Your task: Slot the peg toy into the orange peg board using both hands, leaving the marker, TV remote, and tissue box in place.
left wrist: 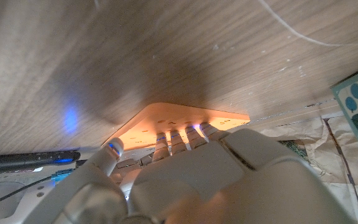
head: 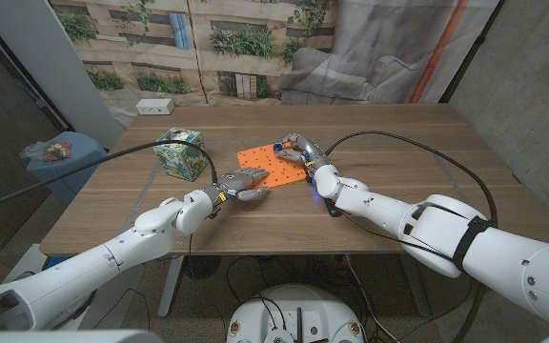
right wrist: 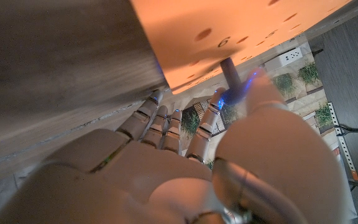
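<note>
1. I see the orange peg board (head: 273,162) lying flat near the middle of the tabletop (head: 398,143), turned only slightly, so its near edge roughly faces me.
2. My left hand (head: 243,183) sits at the board's near-left edge, fingers stretched out over that edge; in the left wrist view the fingertips (left wrist: 185,134) reach onto the board's (left wrist: 179,121) rim. I cannot tell whether they actually clamp the board or just press on it.
3. My right hand (head: 301,151) is over the board's far-right corner, closed around the peg toy (head: 283,149), of which a small blue and dark bit peeks out on the hand's left side.
4. In the right wrist view the peg toy (right wrist: 231,73) shows as a dark grey stem pinched at the fingertips (right wrist: 253,84), its long axis standing roughly square to the board's (right wrist: 229,31) face, with its tip meeting the orange surface close to the edge, near a row of holes. I cannot tell whether the tip is in a hole.
5. A patterned tissue box (head: 180,153) stands on the tabletop to the left of the board, apart from it.
6. In the left wrist view a long dark object (left wrist: 27,160) lies to the left of the board; I cannot tell what it is.
</note>
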Available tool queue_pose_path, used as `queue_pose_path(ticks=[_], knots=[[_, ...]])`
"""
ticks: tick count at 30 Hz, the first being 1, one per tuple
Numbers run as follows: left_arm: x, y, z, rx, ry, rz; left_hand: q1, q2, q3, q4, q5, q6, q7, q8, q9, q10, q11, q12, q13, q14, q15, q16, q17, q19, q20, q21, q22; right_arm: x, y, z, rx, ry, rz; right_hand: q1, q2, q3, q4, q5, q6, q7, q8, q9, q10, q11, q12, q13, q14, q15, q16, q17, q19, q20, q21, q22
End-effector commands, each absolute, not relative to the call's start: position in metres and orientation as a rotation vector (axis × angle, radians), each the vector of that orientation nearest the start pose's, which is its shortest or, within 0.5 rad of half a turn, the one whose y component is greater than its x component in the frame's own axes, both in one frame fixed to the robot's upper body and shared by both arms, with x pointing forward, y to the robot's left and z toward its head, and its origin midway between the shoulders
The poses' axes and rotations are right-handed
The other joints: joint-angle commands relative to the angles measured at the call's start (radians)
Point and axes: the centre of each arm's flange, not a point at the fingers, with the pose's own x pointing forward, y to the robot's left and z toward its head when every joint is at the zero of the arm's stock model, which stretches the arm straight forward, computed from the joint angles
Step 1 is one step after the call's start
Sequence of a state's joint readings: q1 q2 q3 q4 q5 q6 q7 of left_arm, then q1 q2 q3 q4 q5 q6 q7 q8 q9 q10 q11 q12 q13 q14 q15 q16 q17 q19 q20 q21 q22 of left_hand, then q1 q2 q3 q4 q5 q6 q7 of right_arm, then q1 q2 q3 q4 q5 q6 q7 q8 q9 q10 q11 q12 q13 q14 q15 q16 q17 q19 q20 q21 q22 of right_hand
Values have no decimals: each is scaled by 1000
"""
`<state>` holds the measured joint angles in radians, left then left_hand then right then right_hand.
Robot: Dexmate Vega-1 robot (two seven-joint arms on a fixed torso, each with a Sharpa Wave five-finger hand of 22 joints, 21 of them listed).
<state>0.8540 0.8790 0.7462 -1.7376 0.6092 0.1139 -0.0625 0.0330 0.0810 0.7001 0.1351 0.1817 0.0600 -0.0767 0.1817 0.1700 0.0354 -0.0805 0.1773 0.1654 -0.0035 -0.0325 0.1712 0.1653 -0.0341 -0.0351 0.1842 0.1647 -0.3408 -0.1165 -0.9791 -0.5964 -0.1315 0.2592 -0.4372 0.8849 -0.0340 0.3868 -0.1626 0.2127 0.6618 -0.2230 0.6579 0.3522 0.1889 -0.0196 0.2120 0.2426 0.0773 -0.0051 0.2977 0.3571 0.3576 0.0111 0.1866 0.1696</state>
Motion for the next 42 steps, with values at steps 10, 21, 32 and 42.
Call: queue_pose_path(ticks=[10, 21, 32, 42], knots=[[600, 210, -107, 1610, -471, -273, 11, 93, 15, -6, 2, 24, 7, 11, 5, 26, 4, 8, 5, 25, -64, 6, 2, 7, -167, 8, 6, 727, -75, -31, -829, -613, 118, -65, -18, -22, 22, -9, -74, 5, -42, -20, -33, 17, -5, 7, -27, 30, -16, 5, -28, 19, 0, 4], [600, 210, -105, 1613, -468, -273, 14, 93, 20, -10, 1, 29, 6, 11, 5, 30, 5, 8, 5, 30, -61, 7, 2, 8, -167, 8, 6, 729, -76, -31, -829, -617, 161, -104, -28, -37, 25, -11, -144, 5, -82, -44, -84, 27, -14, 12, -62, 48, -33, 9, -70, 34, -4, 4], [601, 209, -105, 1611, -467, -274, 15, 92, 23, -12, 1, 32, 7, 11, 5, 33, 3, 8, 5, 33, -62, 7, 2, 10, -167, 8, 6, 730, -78, -31, -847, -617, 188, -144, -41, -52, 25, -15, -234, 7, -126, -66, -155, 47, -20, 16, -106, 69, -52, 15, -125, 50, -6, 4], [601, 209, -106, 1613, -469, -271, 15, 92, 25, -12, 0, 37, 7, 12, 5, 38, 5, 9, 5, 37, -62, 8, 3, 10, -166, 8, 6, 731, -81, -29, -888, -619, 230, -176, -53, -62, 22, -24, -330, 18, -167, -77, -228, 67, -24, 19, -150, 91, -70, 19, -178, 65, -6, 3]])
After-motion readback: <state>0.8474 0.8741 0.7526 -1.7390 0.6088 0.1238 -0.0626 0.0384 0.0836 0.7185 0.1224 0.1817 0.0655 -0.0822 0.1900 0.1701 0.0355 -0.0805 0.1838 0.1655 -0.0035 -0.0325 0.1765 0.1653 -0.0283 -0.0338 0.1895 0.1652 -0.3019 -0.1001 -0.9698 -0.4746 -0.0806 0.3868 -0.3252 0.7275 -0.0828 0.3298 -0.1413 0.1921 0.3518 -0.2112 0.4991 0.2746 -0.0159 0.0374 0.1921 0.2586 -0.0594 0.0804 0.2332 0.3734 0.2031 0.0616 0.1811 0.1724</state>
